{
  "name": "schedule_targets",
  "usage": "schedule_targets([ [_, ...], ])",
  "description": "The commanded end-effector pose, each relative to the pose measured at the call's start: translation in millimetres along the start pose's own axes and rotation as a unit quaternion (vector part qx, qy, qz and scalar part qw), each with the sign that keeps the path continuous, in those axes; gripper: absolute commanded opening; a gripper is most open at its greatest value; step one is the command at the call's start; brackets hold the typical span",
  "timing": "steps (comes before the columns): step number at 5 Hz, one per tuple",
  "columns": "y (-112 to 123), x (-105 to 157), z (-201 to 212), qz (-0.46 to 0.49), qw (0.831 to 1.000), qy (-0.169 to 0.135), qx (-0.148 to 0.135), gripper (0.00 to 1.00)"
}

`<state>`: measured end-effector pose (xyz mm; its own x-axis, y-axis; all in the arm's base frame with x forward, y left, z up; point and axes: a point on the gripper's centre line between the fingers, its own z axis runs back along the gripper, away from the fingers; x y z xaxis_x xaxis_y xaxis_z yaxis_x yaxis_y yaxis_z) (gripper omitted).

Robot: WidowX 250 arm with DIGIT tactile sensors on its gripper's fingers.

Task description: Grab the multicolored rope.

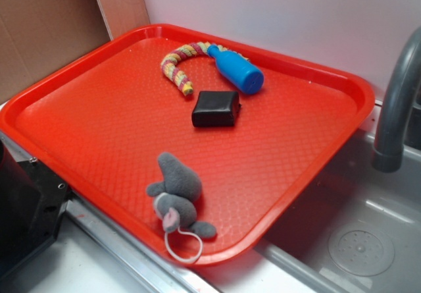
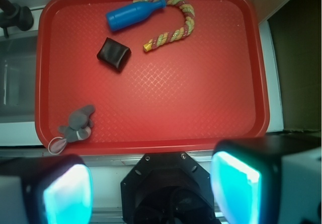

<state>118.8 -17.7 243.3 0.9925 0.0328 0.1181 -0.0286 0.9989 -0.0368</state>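
While the multicolored rope (image 2: 173,23) is lying at the far end of the red tray (image 2: 201,108), beside the blue bottle (image 2: 132,14), the gripper (image 2: 151,186) is waiting wide open, holding nothing. It likely needs to reach across next.

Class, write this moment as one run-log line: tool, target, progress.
tool: open, off tray | multicolored rope: far end, touching blue bottle | progress: ungrasped

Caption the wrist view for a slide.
Open gripper high above red tray holding multicolored rope, blue bottle, black pouch, plush mouse.
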Motion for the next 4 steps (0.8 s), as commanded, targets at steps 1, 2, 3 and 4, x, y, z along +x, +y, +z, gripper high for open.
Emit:
schedule_targets([
  [1, 0, 0, 0, 0.0, 1.0, 0.0, 0.0, 1.0],
  [2, 26, 40, -54, 0.079, 0.995, 0.035, 0.04, 1.0],
  [3, 48, 70, -96, 0.151, 0.987, -0.012, 0.053, 1.0],
  [4, 49, 93, -122, 0.207, 0.976, -0.066, 0.028, 1.0],
])
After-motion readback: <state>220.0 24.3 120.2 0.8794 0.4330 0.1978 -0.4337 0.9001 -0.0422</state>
